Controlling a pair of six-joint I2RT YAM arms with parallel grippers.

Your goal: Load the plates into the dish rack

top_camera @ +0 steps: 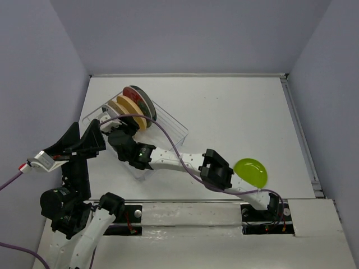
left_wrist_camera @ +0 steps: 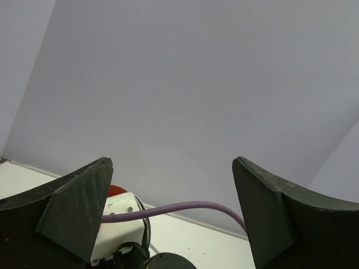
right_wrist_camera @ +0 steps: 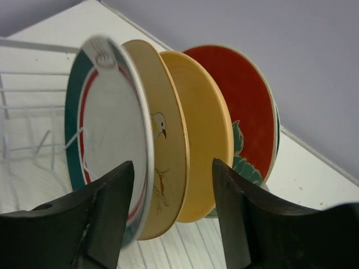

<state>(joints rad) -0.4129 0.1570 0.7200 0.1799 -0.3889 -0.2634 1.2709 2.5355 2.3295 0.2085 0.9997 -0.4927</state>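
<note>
Several plates stand upright in the dish rack point(right_wrist_camera: 22, 106): a white one with a teal rim point(right_wrist_camera: 109, 123), a beige one with a bird point(right_wrist_camera: 165, 145), an orange-yellow one point(right_wrist_camera: 205, 140) and a red one with a teal flower point(right_wrist_camera: 241, 101). My right gripper point(right_wrist_camera: 173, 165) is open at their near edges, the white plate's rim just beside its left finger point(right_wrist_camera: 106, 213). From above, the right gripper point(top_camera: 120, 134) sits over the rack point(top_camera: 174, 126). A lime green plate point(top_camera: 251, 171) lies flat on the table. My left gripper point(left_wrist_camera: 171, 162) is open and holds nothing.
The left gripper point(top_camera: 92, 140) hovers just left of the rack, facing the back wall. A purple cable point(left_wrist_camera: 190, 207) arcs from the right wrist across the rack. The right arm's elbow point(top_camera: 216, 168) is next to the green plate.
</note>
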